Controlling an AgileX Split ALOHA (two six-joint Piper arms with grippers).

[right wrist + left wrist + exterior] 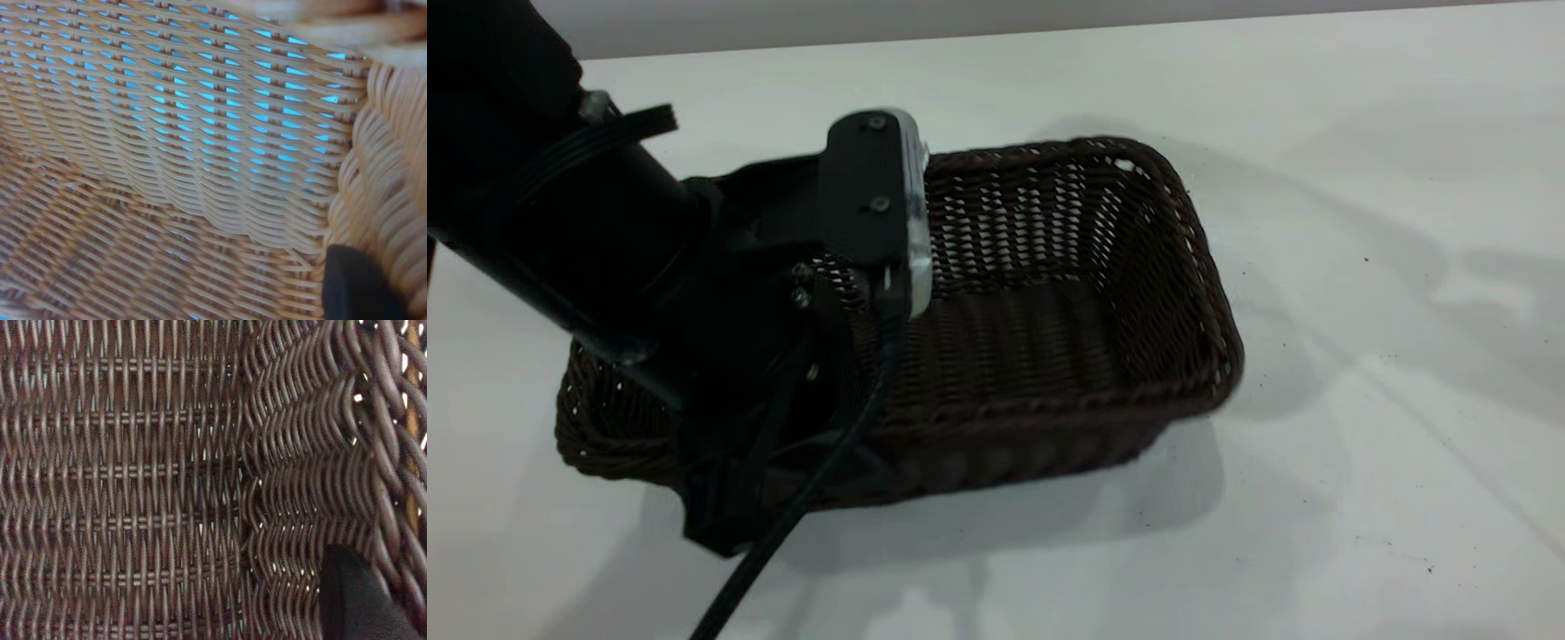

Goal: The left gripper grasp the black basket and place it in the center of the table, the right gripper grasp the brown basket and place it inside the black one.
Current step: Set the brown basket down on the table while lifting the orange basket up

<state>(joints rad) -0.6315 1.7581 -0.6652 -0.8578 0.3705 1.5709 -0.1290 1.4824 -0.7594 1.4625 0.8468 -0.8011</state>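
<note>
While slanting down, left claw (783, 391) inside black basket (1049, 356)

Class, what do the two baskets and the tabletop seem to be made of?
Black basket: woven wicker or synthetic rattan, dark brown-black with slight sheen; open weave shows light. Brown basket: similar weave, orange-tan. Table: smooth white-grey, probably laminate.

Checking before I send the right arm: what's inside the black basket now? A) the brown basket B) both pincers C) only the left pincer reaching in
C: in the exterior view the black basket holds only the left pincer, reaching in at one end, with no tan wicker inside.
</note>
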